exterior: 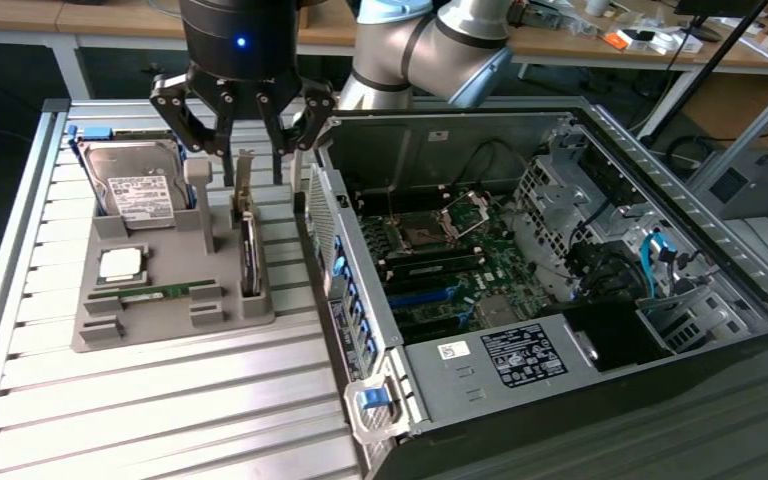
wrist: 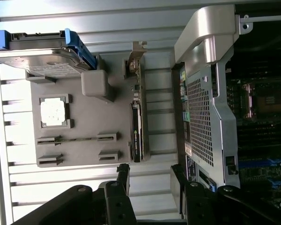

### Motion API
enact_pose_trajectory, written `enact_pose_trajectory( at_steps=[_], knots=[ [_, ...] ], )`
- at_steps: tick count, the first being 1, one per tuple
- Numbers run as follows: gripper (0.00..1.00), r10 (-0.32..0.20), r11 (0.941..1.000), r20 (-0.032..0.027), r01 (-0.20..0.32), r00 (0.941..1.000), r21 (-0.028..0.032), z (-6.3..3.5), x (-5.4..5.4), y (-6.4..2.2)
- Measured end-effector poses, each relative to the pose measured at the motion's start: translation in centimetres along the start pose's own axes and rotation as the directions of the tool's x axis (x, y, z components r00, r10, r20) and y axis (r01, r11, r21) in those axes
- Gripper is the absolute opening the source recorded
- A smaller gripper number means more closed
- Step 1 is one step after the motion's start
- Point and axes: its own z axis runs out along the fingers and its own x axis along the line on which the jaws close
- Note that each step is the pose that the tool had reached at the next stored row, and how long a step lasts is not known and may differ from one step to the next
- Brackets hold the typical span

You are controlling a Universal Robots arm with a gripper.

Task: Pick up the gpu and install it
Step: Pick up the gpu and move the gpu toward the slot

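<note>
at the exterior view's left, a grey holder tray (exterior: pixel 131 330) sits on the slatted table (exterior: pixel 157 420). in it: hard drive (exterior: pixel 137 190) propped at the back, cpu chip (exterior: pixel 121 264) in a square recess, memory stick (exterior: pixel 157 292) in a slot nr the front. gpu (exterior: pixel 248 250) stands on edge in the tray's right-side slot. gripper (exterior: pixel 244 150) hangs above it, jaws spread wide, holding nothing, no contact. further right: open pc case (exterior: pixel 357 240) w/ motherboard (exterior: pixel 451 260) inside.

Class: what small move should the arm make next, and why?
Probably lower straight down. The open gripper hangs above the gpu, which stands on edge in the grey holder, with the fingers not yet touching it.
</note>
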Motion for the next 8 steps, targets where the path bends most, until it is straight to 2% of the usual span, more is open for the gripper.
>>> enact_pose_trajectory(
  at_steps=[8],
  knots=[
    [0.48,0.000,1.0000,-0.0001,0.000,1.0000,0.0000,0.20,0.01,-0.01]
  ],
)
